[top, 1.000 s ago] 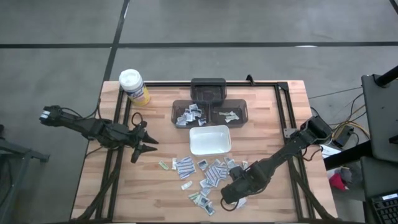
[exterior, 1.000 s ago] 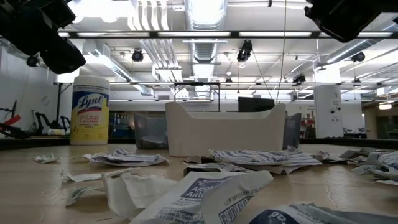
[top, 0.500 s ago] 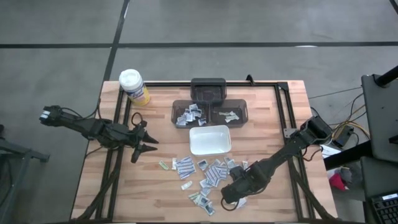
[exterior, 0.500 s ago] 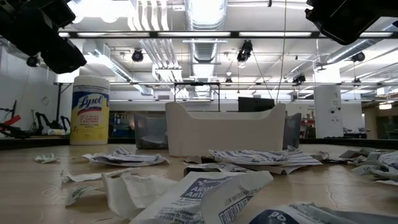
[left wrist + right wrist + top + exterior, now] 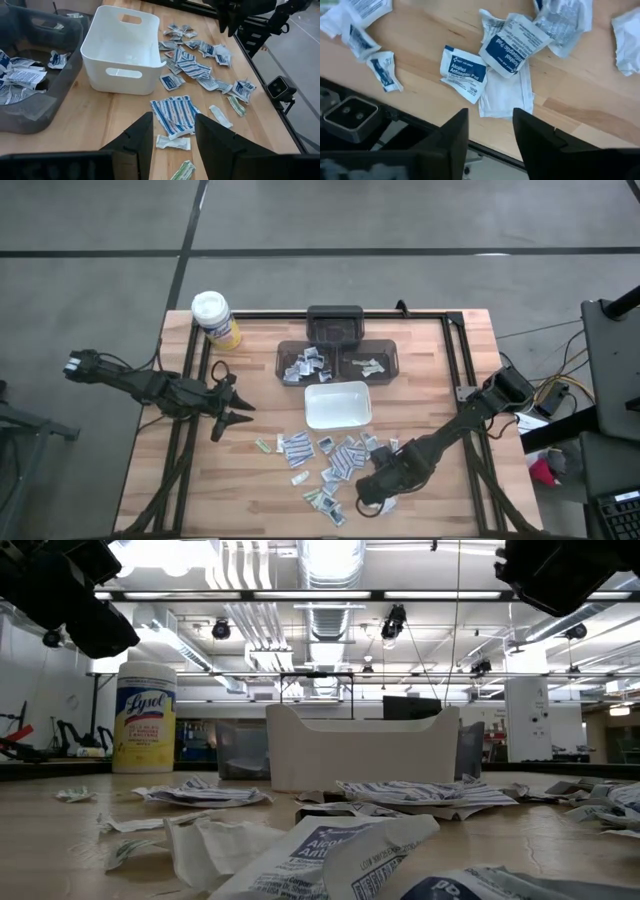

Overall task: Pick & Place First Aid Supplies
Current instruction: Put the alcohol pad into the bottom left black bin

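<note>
First aid supplies, small flat sealed packets in white and grey with blue print and a few greenish ones, lie scattered on the wooden tabletop just in front of the white tray. The right tool hangs low over the near edge of the scatter, fingers parted and holding nothing. The left tool waits well off to the side, also parted and empty.

Left tool sits mid-left of the high view, fingers parted, empty. Right tool sits lower right of centre, fingers parted, empty.
</note>
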### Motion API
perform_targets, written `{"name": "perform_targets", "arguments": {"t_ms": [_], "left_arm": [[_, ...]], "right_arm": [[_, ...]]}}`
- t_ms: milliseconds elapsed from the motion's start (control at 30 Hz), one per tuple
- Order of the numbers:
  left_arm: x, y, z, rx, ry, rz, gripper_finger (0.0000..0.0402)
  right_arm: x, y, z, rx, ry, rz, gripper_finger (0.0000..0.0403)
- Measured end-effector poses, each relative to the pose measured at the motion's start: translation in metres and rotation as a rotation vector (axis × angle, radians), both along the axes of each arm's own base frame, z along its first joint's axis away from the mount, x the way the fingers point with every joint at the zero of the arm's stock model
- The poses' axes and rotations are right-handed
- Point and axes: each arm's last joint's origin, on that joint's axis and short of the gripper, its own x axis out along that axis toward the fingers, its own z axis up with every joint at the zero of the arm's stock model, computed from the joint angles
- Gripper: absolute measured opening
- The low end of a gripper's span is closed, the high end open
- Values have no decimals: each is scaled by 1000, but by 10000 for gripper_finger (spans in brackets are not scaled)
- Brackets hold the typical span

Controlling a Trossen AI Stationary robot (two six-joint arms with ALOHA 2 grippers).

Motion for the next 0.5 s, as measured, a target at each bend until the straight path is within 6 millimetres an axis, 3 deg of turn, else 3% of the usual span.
{"name": "perform_targets", "arguments": {"t_ms": [200, 500], "left_arm": [[0, 0, 0, 0, 0, 1, 138], [0, 0, 0, -1, -1, 1, 138]], "right_arm": [[-6, -5, -14, -35, 47, -140, 172], [-6, -8, -27, -7, 32, -221, 157]]}}
